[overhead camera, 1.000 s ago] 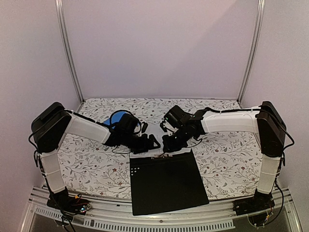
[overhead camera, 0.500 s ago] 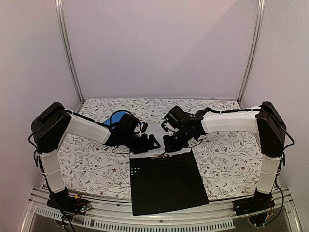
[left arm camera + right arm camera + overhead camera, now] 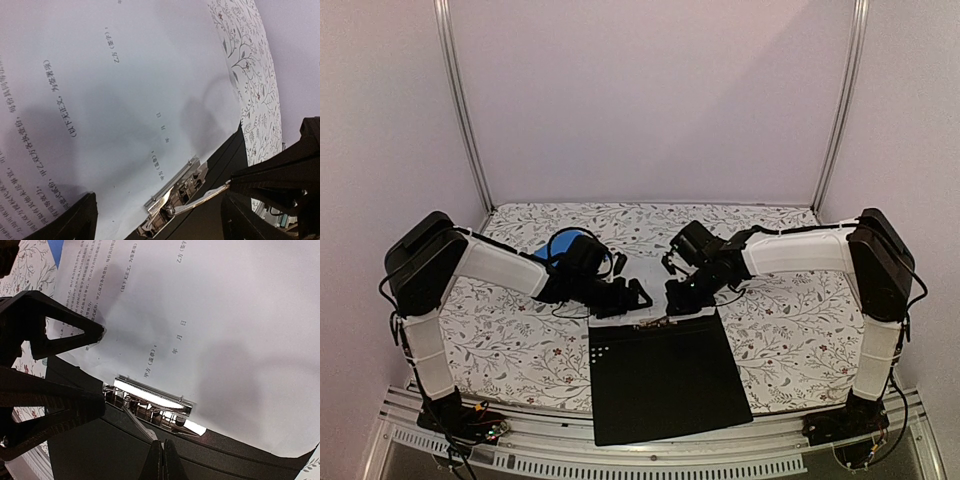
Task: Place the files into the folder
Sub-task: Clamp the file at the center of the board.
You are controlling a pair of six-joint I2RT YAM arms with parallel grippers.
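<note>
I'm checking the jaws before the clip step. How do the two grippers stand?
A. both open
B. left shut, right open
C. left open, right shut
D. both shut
C: in the right wrist view, the left gripper has its fingers spread wide over the paper sheet, while the right gripper has its fingertips pressed together beside the metal clip.
</note>
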